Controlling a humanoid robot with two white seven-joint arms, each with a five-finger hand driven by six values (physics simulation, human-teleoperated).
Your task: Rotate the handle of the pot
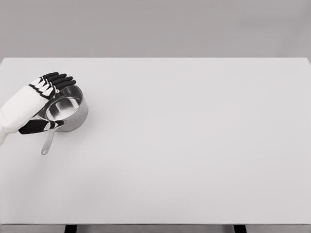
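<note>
We see a steel pot (68, 110) standing upright near the left edge of a pale grey tabletop (194, 145), toward the far side. Its open mouth faces up and the inside looks bare. The pot handle (48, 141) is a thin metal strip that runs from the near-left wall down toward us, its tip lying just above the tabletop.

The left robot hand (48, 92) comes in from the left edge on a white forearm and lies over the left part of the pot's rim. Its dark fingers (60, 78) stretch out past the far rim, roughly straight and side by side, while the thumb (36, 127) reaches along the near side, close to where the handle meets the wall. The hand brackets the pot, yet we cannot tell whether it truly grips it or only rests against it.
</note>
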